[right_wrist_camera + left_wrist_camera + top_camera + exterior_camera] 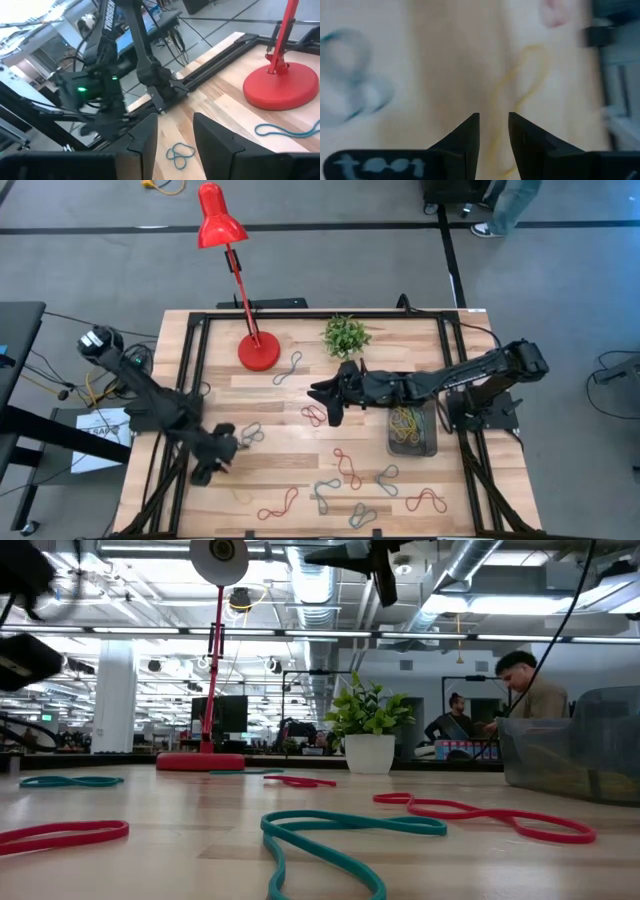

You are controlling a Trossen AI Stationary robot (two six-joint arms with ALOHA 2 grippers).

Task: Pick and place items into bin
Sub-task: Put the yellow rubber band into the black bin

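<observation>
Several thin twisted bands lie flat on the wooden table: red ones point(346, 467) and grey-blue ones point(290, 367). The dark see-through bin point(412, 431) stands right of centre with yellow bands inside. My left gripper point(214, 459) is open near the table's left edge, beside a grey-blue band point(250, 435). In its wrist view the fingers point(494, 119) stand over a yellow band point(520, 85), with the grey-blue band point(350, 85) to one side. My right gripper point(325, 396) is open and empty at mid-table, left of the bin and above a red band point(315, 416). Its wrist view point(175, 127) looks toward the left arm.
A red desk lamp stands on its round base point(259, 352) at the far side, with a small potted plant point(346, 335) beside it. Black rails point(195, 360) frame the table. More bands point(360, 515) lie along the near edge. People point(530, 690) stand in the room behind.
</observation>
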